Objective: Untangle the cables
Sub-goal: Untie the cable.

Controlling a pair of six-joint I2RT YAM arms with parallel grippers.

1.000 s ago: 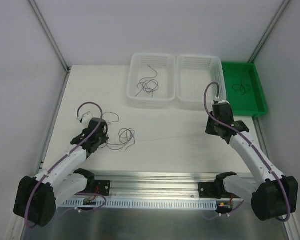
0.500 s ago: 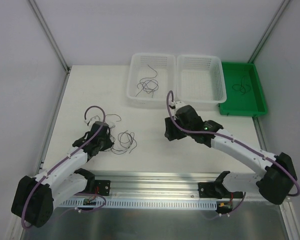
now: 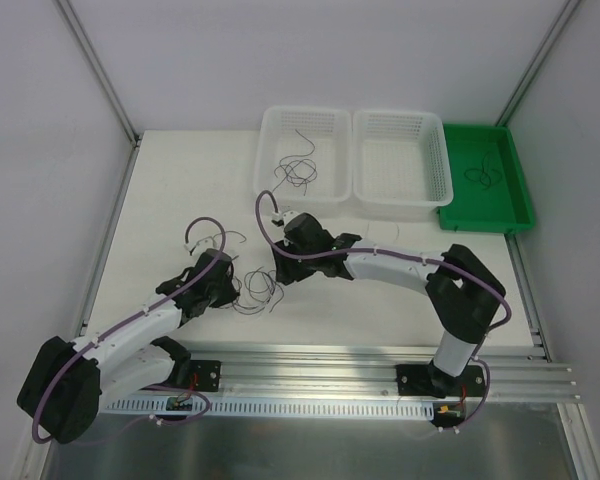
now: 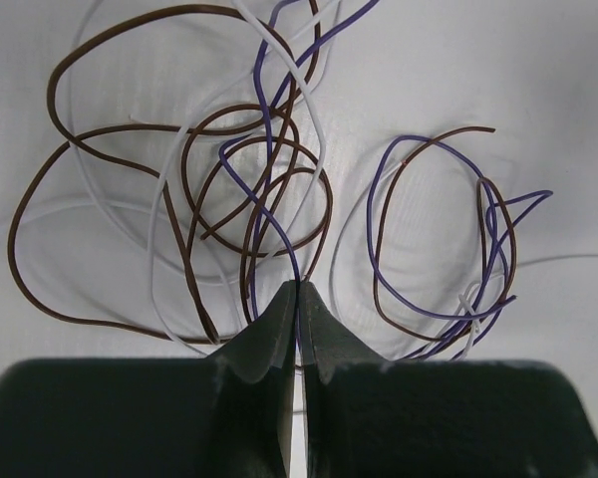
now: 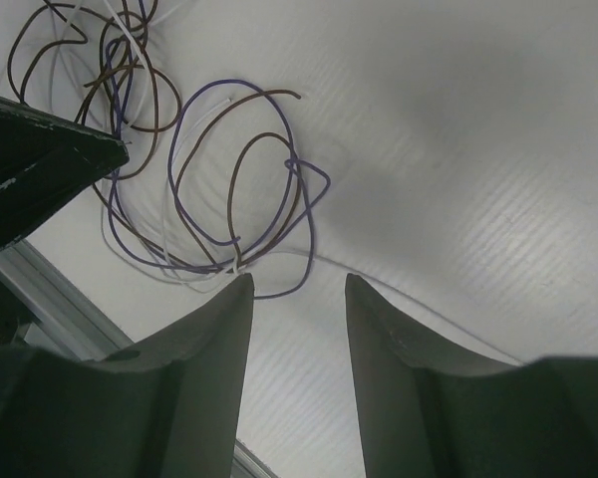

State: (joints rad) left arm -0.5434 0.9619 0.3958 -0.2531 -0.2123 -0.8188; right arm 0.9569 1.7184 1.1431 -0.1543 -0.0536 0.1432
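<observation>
Now: cables pinched on the left, right jaws apart

Your cables (image 3: pixel 252 285) lie on the white worktop (image 3: pixel 180 190) as thin brown, purple and white curls in two loose clusters. Your left gripper (image 4: pixel 297 289), stretched low, is clamped on a strand; your right gripper (image 5: pixel 297 284), reaching across, hangs half-spread and empty over them.

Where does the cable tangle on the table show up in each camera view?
Top external: cable tangle left of centre, beside the left gripper.
Left wrist: centre and upper half.
Right wrist: upper left.
Shared landmark: the shut left gripper pinching it.
</observation>
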